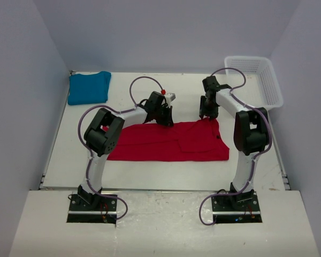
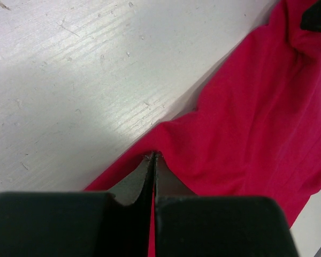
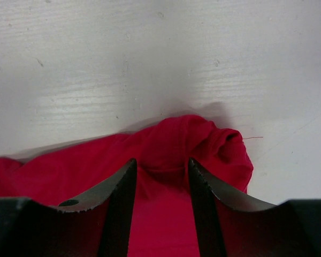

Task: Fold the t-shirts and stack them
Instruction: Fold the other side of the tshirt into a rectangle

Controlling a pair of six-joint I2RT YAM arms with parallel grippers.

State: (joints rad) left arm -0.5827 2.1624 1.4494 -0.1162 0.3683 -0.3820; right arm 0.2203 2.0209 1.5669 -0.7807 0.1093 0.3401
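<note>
The red t-shirt [image 1: 171, 143] lies spread across the middle of the table, folded to a long band. My left gripper [image 1: 166, 121] is at its far edge. In the left wrist view the gripper [image 2: 154, 156] is shut, with the edge of the red cloth [image 2: 246, 123] drawn up to a peak at its tips. My right gripper [image 1: 205, 114] is over the shirt's far right corner. Its jaws [image 3: 161, 163] are open either side of a bunched fold of the red cloth [image 3: 182, 134]. The teal-blue t-shirt [image 1: 89, 87] lies folded at the back left.
A white mesh basket [image 1: 257, 80] stands at the back right corner. The white table [image 1: 150, 174] has walls on three sides. The right arm's dark tip [image 2: 316, 16] shows at the top right of the left wrist view.
</note>
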